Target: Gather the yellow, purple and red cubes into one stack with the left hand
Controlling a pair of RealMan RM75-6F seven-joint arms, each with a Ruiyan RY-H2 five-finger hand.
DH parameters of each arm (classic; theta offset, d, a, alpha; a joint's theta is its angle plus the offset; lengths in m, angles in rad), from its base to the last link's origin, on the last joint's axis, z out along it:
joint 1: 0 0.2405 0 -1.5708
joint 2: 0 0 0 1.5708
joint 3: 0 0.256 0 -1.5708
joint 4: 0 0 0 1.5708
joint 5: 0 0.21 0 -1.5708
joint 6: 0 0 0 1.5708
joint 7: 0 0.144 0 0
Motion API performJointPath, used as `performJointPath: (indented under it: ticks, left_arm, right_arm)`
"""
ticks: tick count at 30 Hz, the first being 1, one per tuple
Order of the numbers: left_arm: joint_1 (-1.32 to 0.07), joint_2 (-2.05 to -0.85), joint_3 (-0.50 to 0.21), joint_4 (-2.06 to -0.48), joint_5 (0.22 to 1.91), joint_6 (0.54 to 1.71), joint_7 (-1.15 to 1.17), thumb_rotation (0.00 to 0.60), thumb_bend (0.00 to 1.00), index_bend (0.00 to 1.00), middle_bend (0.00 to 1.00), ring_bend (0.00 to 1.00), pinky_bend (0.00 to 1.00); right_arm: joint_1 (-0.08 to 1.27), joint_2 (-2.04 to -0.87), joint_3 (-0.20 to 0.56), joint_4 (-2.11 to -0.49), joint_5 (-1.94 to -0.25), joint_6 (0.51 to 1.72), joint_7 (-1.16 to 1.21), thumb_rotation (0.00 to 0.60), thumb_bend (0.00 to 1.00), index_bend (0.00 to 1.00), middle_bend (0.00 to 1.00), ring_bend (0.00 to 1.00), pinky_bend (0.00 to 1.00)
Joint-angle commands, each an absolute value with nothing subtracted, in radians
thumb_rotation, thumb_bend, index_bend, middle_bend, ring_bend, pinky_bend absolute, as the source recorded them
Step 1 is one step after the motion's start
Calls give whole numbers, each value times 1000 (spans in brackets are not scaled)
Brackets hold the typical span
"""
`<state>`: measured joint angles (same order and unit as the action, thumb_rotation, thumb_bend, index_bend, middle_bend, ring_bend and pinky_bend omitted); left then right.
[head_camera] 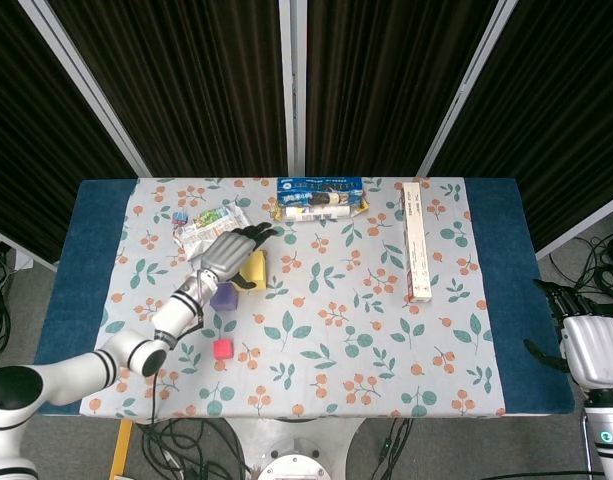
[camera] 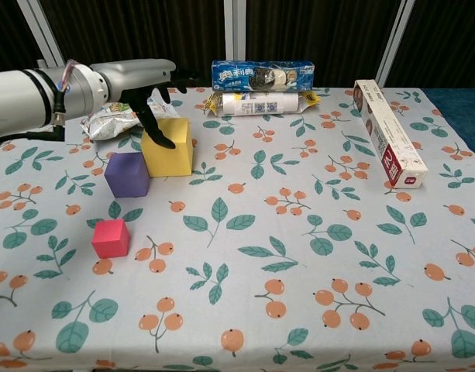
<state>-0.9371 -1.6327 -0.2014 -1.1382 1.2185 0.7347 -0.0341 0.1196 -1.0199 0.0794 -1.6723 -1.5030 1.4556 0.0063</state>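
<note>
Cubes number three (yellow cube (camera: 169, 147), purple cube (camera: 128, 173), red cube (camera: 111, 238)); left hand (camera: 154, 89) spread, empty.

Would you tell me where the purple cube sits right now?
In the chest view, the purple cube rests on the table's left side, beside the yellow cube and behind the red cube.

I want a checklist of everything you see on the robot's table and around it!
Surface: table under a leaf-and-berry cloth.
Job's things: yellow cube beside purple cube, red cube apart; nothing stacked.
Clutter: cookie pack, tube, long box, snack bag.
Hands: left hand with fingers spread over the yellow cube, thumb on its face; right hand off the table's edge, fingers hidden.
Cables: bundles on the floor.
Surroundings: dark panels behind.
</note>
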Motion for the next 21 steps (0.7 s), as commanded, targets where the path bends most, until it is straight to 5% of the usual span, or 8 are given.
performJointPath:
  ticks: [1, 10, 21]
  left_arm:
    - [-894, -1555, -187, -1238, 1229, 776, -29, 600, 136, 155, 164, 169, 264]
    - [-754, -1433, -117, -1414, 1184, 878, 24, 600, 126, 245, 171, 169, 264]
    - [-700, -1510, -95, -1389, 1075, 861, 65, 600, 154, 342, 215, 169, 267]
  right_arm:
    - [121, -1018, 80, -1671, -1507, 1457, 9, 600, 82, 136, 187, 175, 282]
    - [125, -1022, 79, -1666, -1514, 1452, 18, 600, 82, 136, 187, 175, 282]
    - [136, -1029, 79, -1670, -1524, 1444, 10, 600, 82, 136, 186, 175, 282]
